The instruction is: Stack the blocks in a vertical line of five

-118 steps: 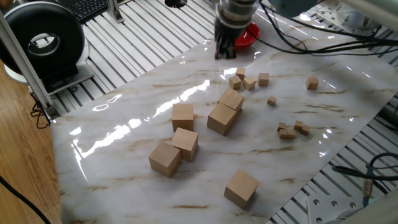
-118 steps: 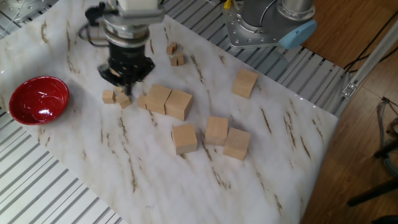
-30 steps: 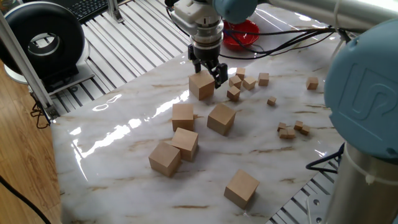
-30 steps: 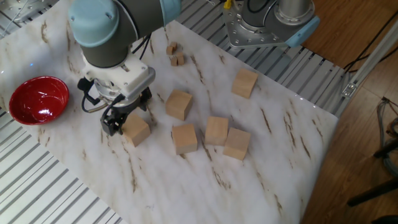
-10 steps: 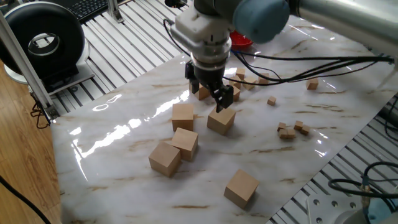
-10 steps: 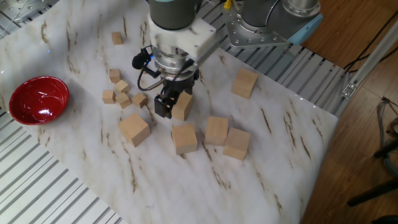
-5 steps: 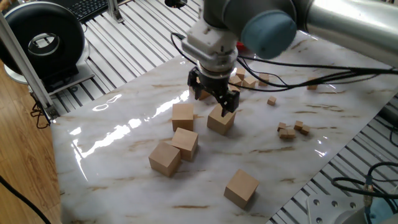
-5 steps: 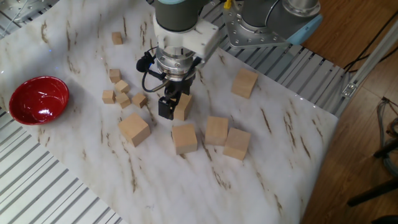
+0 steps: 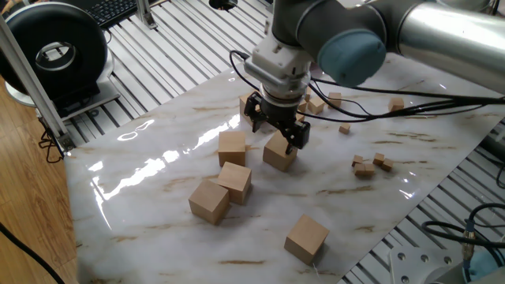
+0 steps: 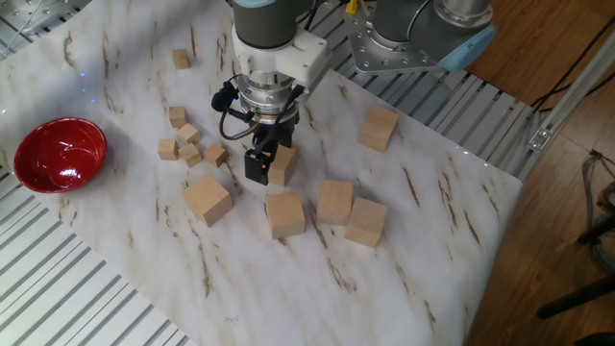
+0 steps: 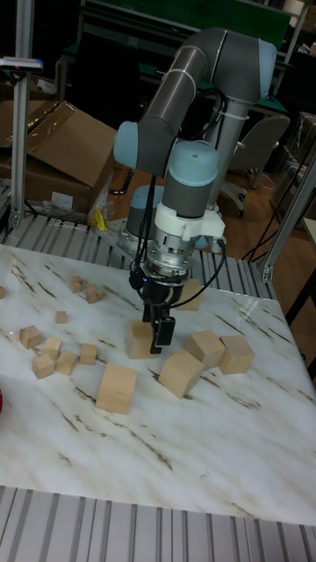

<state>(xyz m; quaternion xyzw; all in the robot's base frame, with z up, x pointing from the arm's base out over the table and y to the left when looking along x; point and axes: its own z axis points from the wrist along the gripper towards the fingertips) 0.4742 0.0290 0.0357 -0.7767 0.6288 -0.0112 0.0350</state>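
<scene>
Six big plain tan wooden blocks all sit flat on the white marble desk [image 10: 423,231]. Our claw [image 9: 278,132] has just come down over one block [image 9: 278,152], fingers spread on both sides, not squeezing yet. No stack is started, so we grab next.

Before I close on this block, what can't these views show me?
- Finger contact: the gripper straddles the block, but in every view the fingers and wrist cover its gripped faces.
- Sixth block: one fixed view hides the far block behind the arm.
- Red bowl: unseen in one fixed view; only a sliver at the tall view's edge.
</scene>
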